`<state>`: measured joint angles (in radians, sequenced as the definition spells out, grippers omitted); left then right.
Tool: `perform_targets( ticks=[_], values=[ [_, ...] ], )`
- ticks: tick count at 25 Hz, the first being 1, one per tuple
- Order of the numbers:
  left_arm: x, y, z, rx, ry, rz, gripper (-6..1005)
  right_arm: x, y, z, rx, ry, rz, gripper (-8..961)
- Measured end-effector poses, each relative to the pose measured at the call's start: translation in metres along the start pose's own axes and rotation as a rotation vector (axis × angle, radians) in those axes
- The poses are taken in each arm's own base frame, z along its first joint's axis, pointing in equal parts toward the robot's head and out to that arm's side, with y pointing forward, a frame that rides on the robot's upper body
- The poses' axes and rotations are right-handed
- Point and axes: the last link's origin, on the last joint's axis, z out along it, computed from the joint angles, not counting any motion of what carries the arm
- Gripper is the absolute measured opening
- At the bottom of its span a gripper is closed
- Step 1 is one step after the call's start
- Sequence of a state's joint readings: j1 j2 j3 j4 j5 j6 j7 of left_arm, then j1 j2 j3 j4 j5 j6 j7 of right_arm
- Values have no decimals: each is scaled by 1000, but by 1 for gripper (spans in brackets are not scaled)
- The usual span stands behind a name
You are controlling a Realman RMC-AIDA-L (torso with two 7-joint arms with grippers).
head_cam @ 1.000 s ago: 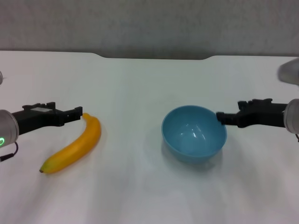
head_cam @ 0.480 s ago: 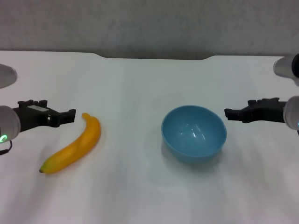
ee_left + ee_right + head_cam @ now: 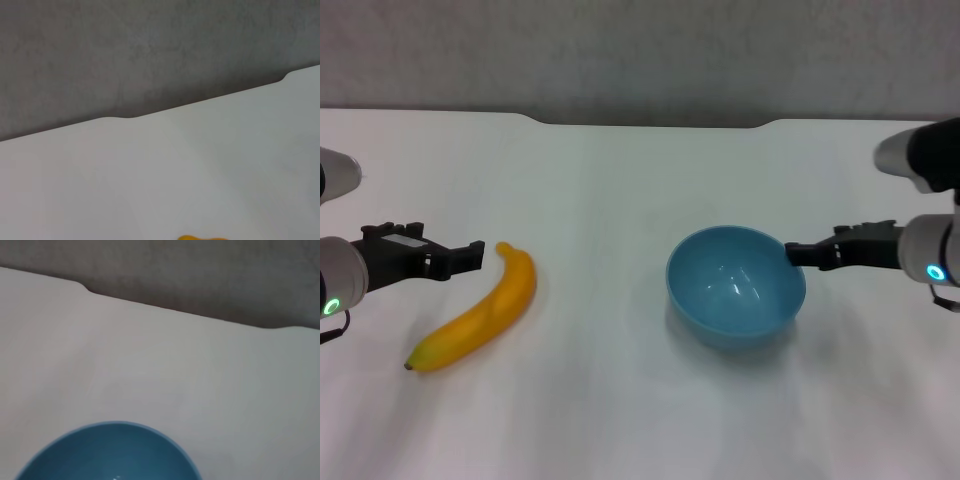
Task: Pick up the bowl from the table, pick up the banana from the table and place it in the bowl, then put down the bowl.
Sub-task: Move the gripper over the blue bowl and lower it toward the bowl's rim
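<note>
- Left gripper [image 3: 478,251], left-centre of the head frame: sitting low over the table [image 3: 620,420], fingertips pointing at the upper end of the banana and stopping just short of it. Whether this claw is released or clenched cannot be told; the tips are too small and dark.
- Banana [image 3: 480,315], lower left of the head frame: lying flat on the white top, running diagonally from its stem tip at the lower left up to its end beside the left gripper. Nothing is gripping it. The left wrist frame is catching only a yellow sliver [image 3: 202,238] at its bottom edge.
- Bowl [image 3: 735,285], right of centre in the head frame: standing upright on the table, mouth up, holding nothing. It is well apart from the banana, with bare tabletop between them.
- Right gripper [image 3: 793,254], right-centre of the head frame: reaching in level with the bowl's rim, tips at the rim's right edge. Contact looks likely but is not certain, and the claw's state cannot be told. Judgement: it is lining up for a rim pinch, the first step.
- Open room: the table's far edge with its notch [image 3: 180,315] is lying well behind both objects, and wide bare surface is showing in front.
</note>
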<state>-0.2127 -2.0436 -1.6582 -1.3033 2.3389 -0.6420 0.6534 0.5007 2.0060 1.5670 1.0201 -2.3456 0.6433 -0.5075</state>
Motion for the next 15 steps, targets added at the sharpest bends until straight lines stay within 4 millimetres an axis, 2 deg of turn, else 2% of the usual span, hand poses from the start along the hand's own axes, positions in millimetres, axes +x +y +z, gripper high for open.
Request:
perform_targets(
  ticks=[7, 15],
  values=[
    [-1, 0, 0, 1, -1, -2, 889, 1, 8, 5, -10, 8, 1, 802],
    [-4, -1, 1, 1, -10, -17, 887, 6, 4, 14, 6, 41, 6, 800]
  ],
)
